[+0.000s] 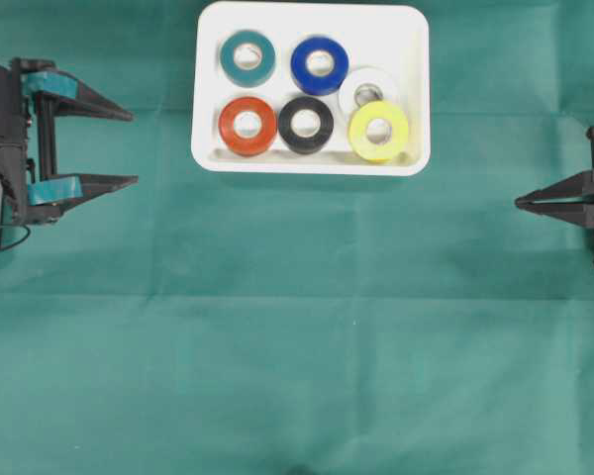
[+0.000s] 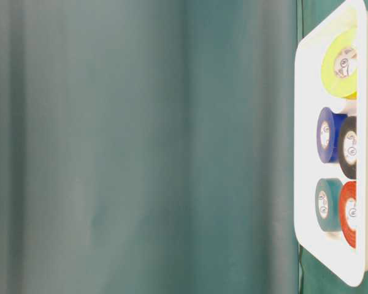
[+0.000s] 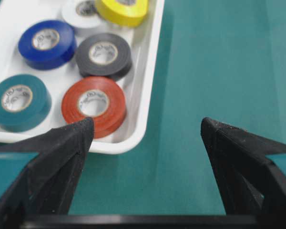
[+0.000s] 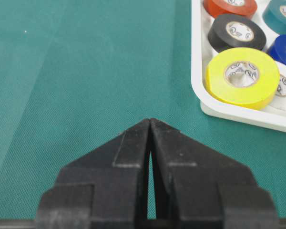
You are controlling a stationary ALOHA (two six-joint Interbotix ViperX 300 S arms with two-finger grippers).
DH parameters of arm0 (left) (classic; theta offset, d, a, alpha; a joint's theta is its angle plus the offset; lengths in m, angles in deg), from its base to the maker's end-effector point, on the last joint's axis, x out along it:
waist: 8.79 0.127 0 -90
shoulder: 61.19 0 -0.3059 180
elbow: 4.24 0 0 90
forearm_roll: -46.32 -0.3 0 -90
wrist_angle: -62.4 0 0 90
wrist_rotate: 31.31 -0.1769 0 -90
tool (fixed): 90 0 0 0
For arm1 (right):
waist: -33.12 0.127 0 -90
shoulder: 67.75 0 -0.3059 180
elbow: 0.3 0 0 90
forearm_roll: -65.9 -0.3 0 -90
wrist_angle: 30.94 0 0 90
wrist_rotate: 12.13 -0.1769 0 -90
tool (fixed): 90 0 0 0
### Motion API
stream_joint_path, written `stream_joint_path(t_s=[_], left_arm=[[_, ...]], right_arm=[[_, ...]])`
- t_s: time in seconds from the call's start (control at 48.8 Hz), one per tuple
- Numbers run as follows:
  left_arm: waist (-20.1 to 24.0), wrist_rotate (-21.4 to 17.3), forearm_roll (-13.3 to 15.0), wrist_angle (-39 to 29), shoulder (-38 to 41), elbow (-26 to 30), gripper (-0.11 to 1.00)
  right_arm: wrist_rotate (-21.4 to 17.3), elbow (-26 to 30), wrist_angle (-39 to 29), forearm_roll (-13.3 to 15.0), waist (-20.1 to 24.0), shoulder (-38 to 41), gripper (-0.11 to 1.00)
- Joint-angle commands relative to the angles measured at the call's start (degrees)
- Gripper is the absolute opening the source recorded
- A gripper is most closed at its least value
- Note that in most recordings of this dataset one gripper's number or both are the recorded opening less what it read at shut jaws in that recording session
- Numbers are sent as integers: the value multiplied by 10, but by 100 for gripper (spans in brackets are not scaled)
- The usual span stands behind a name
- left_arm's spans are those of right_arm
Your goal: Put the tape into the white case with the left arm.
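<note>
left gripper (image 1: 135,148) spread wide, empty | right gripper (image 1: 520,203) pinched together, empty | tape rolls (image 1: 247,126) all lay inside white case (image 1: 208,153) | likely light, stiff rings; pinch across outer rim

White case (image 1: 413,89): smooth, slightly glossy plastic. Tape rolls: glossy vinyl-looking sides on the yellow roll (image 4: 242,77) and red roll (image 3: 94,105), with matt paper-like printed cores. Table cover (image 1: 297,346): matt green woven cloth, faintly creased. Left gripper (image 3: 147,129) fingers (image 3: 66,143): matt black, grainy, rough-textured plastic.
</note>
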Motion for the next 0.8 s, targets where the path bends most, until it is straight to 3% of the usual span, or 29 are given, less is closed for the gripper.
stream_joint_path(t_s=[0.0,0.779], left_arm=[[-1,0,2,12,-4,-1,98],[-9,1,2,11,-50,-28,98]], right_arm=[[0,7,5,1,-4,4,-9],[0,7,5,1,-8,4,-9]])
